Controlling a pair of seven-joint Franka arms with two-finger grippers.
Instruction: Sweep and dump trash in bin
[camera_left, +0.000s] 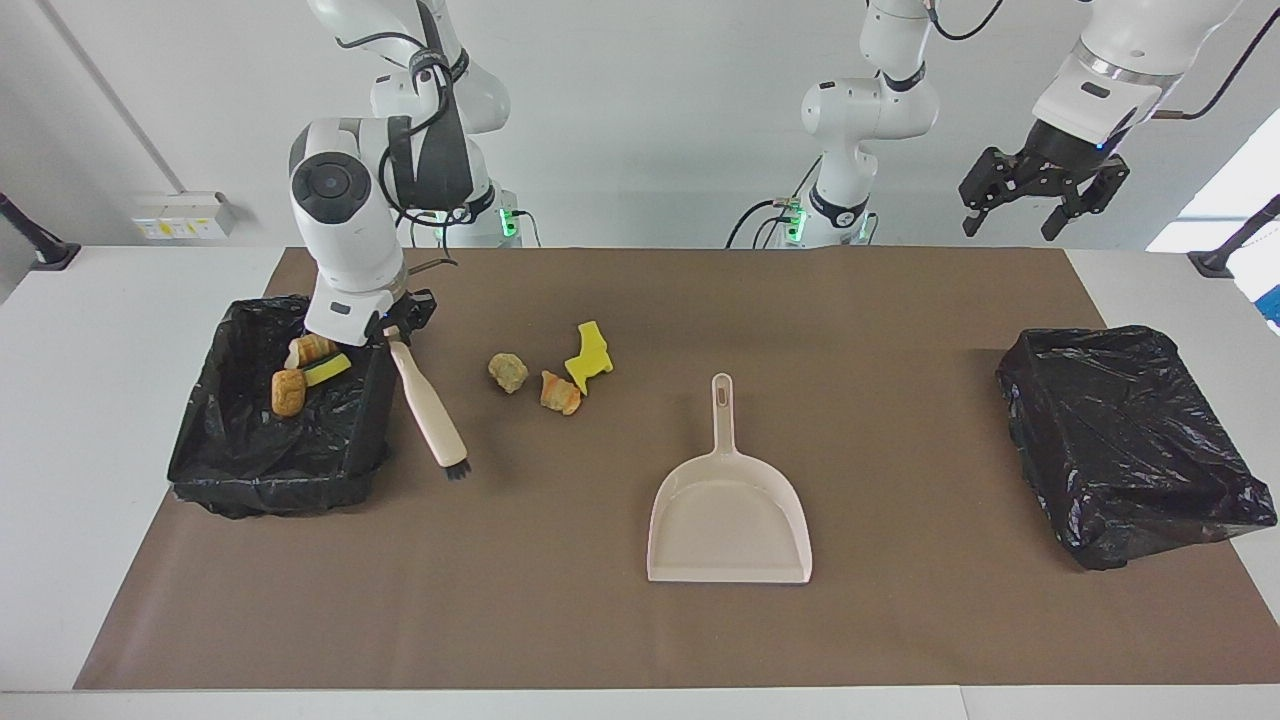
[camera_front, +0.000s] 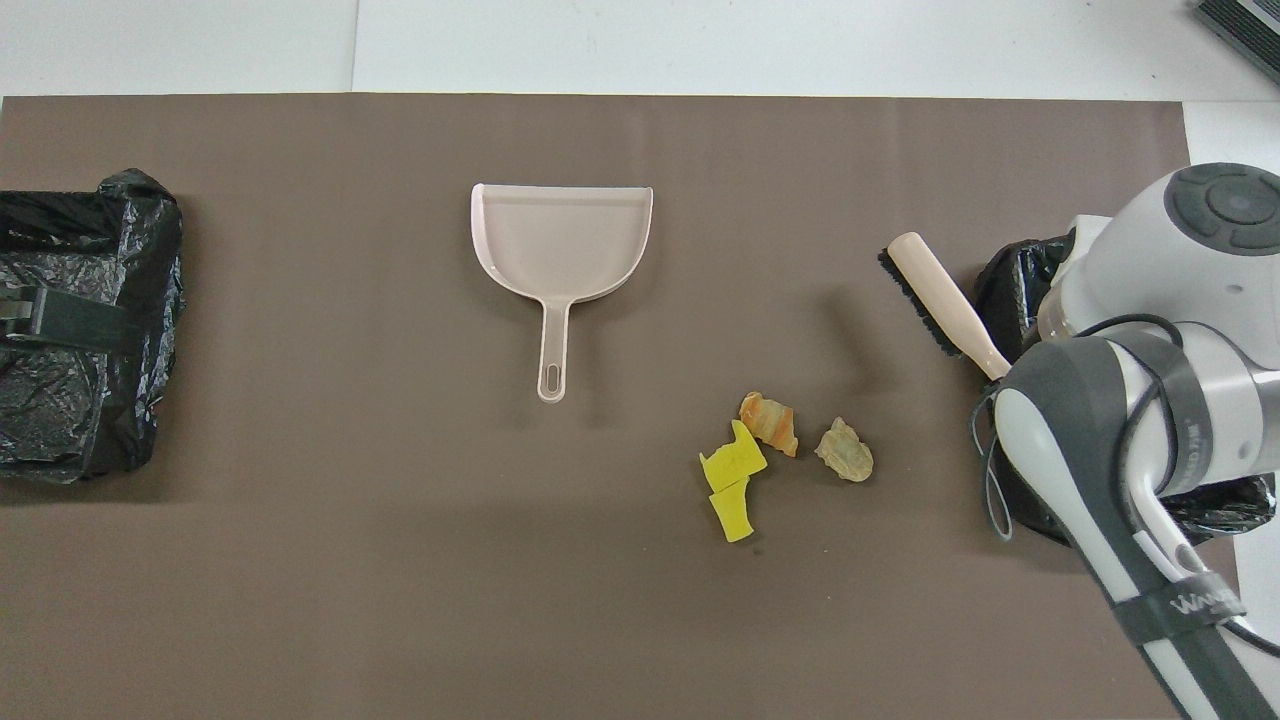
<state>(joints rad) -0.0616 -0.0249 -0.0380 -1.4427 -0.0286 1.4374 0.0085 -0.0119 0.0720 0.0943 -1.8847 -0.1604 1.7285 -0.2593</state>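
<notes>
Your right pincer (camera_left: 392, 333) is clamped on the brush (camera_left: 430, 410) handle, over the edge of the lined bin (camera_left: 205, 445). Bring the bristles down at 9 o'clock of the loose trash (camera_left: 550, 378) in the facing view, then sweep toward the dustpan (camera_left: 730, 500). Three scraps, yellow, tan and orange-brown, lie on the surface at the dustpan's 10 o'clock; three sit in the bin. Your left pincer (camera_left: 1045, 195) waits, spread wide and empty.

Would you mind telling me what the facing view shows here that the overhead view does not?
Only the facing view shows the open left gripper waiting raised, the right gripper shut on the brush handle, and three scraps inside the bin at the right arm's end. Only the overhead view shows the brush's bristle strip from above. Both share the dustpan, three loose scraps on the mat, and both black-lined bins.
</notes>
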